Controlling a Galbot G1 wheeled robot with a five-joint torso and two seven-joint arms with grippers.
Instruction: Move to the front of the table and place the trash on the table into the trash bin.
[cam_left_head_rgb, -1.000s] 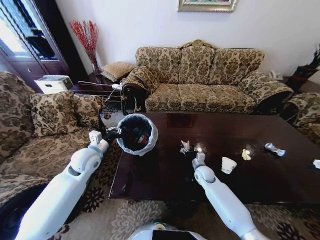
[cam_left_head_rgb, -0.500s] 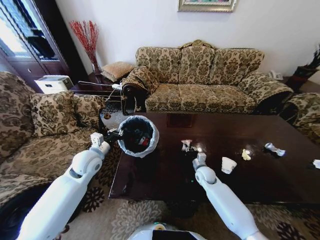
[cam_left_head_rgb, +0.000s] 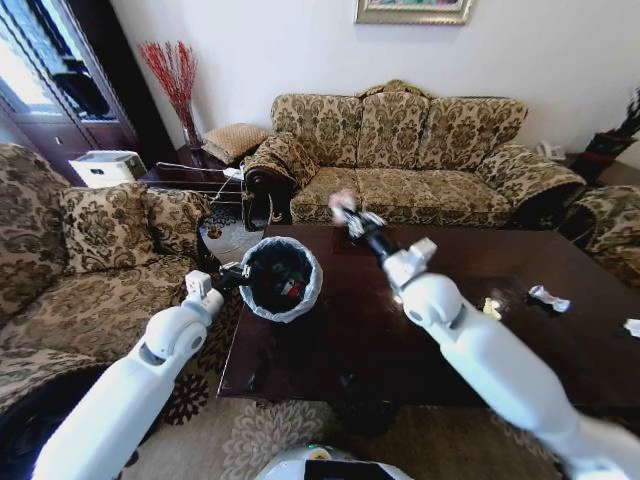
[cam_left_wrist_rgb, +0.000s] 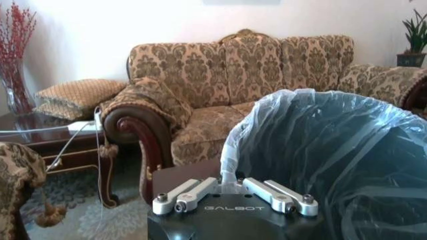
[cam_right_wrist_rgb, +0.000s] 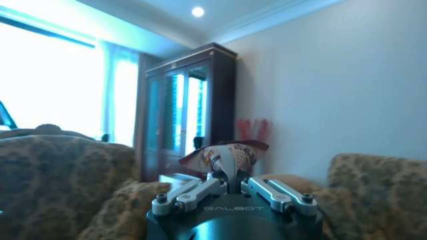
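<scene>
On the robot's left, the left gripper (cam_left_head_rgb: 232, 276) pinched the pale plastic rim of the trash bin (cam_left_head_rgb: 305, 296), its fingers (cam_left_wrist_rgb: 193, 192) pressed together on the bag's edge in the left wrist view. That bin — black-lined, with scraps already lying inside — stood at the left end of the table (cam_left_head_rgb: 340, 340), beside the patterned armchair (cam_left_head_rgb: 90, 250). Toward the middle, the right gripper (cam_left_head_rgb: 352, 217) hung raised high above the dark tabletop, near the table's far edge and just right of the bin. Its fingers (cam_right_wrist_rgb: 200, 191) were clamped on a crumpled wrapper (cam_right_wrist_rgb: 225, 155) with a printed, reddish rim. Farther right, other trash lay on the table — a yellowish piece (cam_left_head_rgb: 491, 309), a silvery wrapper (cam_left_head_rgb: 548, 297) and a white scrap (cam_left_head_rgb: 632, 326) at the right edge.
</scene>
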